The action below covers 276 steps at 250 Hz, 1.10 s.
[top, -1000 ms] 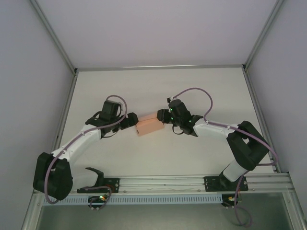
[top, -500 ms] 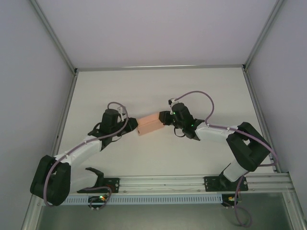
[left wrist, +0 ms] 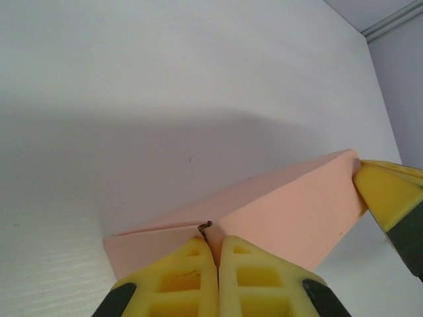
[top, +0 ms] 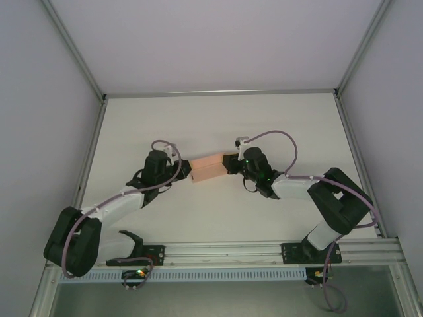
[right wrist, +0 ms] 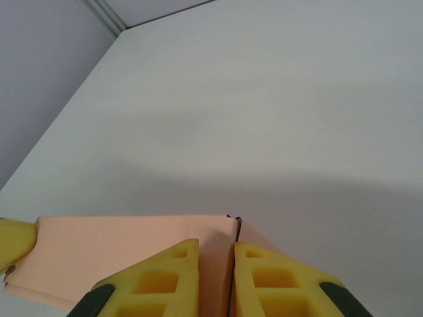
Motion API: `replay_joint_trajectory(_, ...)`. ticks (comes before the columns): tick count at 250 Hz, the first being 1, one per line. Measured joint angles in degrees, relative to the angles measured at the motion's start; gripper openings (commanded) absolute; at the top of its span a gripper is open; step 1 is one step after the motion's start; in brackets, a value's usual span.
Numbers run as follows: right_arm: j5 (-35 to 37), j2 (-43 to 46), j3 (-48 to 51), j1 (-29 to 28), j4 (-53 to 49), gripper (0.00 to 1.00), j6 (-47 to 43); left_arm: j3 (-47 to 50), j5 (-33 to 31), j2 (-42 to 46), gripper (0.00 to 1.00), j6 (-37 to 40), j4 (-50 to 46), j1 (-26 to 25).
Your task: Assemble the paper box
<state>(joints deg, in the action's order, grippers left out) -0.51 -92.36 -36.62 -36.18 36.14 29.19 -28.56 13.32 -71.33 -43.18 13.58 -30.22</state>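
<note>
Paper box [top: 206,168] sat between arms — left tool [left wrist: 218,261] clenched on one end's edge, right tool [right wrist: 232,264] pinched opposite end.

One salmon-pink paper box [top: 206,168], one white counter [top: 264,119], and two tools: the left tool [left wrist: 218,249] and the right tool [right wrist: 216,254], each with two yellow fingers [left wrist: 254,277].

- The left arm [top: 112,201] reached from its base at seven o'clock toward the centre, its wrist pointing to about two o'clock.
- The left gripper [top: 187,174] was pinched tight on an edge of the paper box [top: 206,168].
- The right arm [top: 297,185] bent in from five o'clock, its wrist pointing to ten o'clock.
- The right gripper [top: 229,162] clamped the opposite end, its fingers nearly together.
</note>
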Motion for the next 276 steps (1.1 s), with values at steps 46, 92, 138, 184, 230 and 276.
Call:
replay_joint_trajectory(46, 0.0, 0.9, -1.1, 0.0, -2.8, 0.19, -0.3, -2.0, -2.6, -0.2, 0.20, 1.6, -3.4, -1.3)
replay_joint_trajectory(92, 0.1, 2.1, -7.5, 0.0, -16.7, 0.37, -0.8, -7.0, -4.9, -0.6, 0.39, 4.7, -12.6, -2.1)
replay_joint_trajectory(138, 0.9, 2.8, -14.0, 0.2, -31.1, 0.44, -1.0, -12.8, -5.9, -1.7, 0.58, 7.6, -22.6, -2.4)
replay_joint_trajectory(184, -1.3, 2.9, -18.4, 1.7, -39.6, 0.62, -2.5, -17.3, -5.7, -2.3, 0.88, 10.8, -29.1, -2.8)
replay_joint_trajectory(230, -7.3, 2.5, -24.4, 4.7, -43.8, 0.70, -8.1, -21.1, -5.8, -1.5, 1.00, 13.1, -32.1, -0.2)
replay_joint_trajectory(276, -14.9, 2.5, -29.2, 6.3, -46.1, 0.94, -20.5, -21.4, -5.9, 2.1, 1.00, 14.0, -33.8, 2.6)
